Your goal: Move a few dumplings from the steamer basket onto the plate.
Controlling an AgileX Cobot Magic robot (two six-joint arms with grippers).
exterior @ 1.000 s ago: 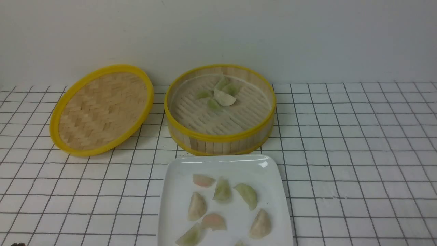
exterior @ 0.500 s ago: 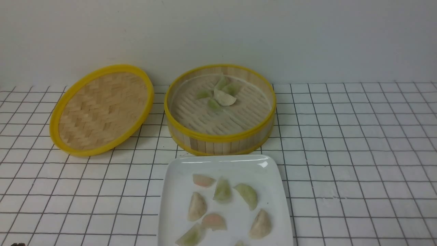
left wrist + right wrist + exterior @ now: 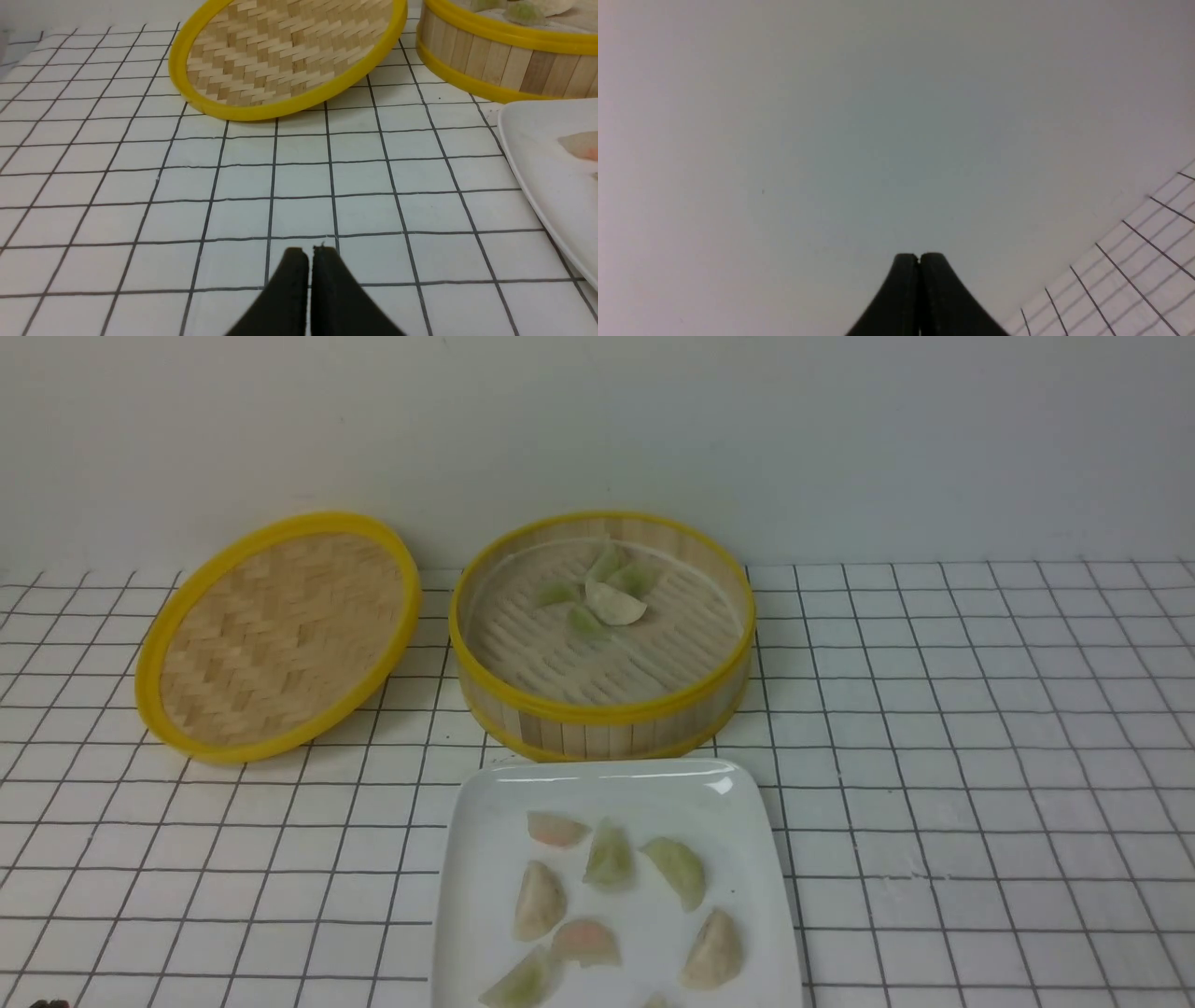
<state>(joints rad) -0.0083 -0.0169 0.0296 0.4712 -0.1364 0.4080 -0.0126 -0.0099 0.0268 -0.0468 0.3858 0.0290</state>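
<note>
White plate (image 3: 747,896) at the bench's near edge carries several dumplings (image 3: 609,859); a few more sit in the basket (image 3: 597,714) behind it. Only the right gripper has moved in the last second. The left gripper (image 3: 310,254) and right gripper (image 3: 919,257) have their fingers together, empty. The task looks unfinished.

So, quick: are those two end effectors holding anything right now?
Left end effector: closed, holding nothing.
Right end effector: closed, holding nothing.

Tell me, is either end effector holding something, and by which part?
Nothing is held: the left end effector and right end effector are both shut, empty.
</note>
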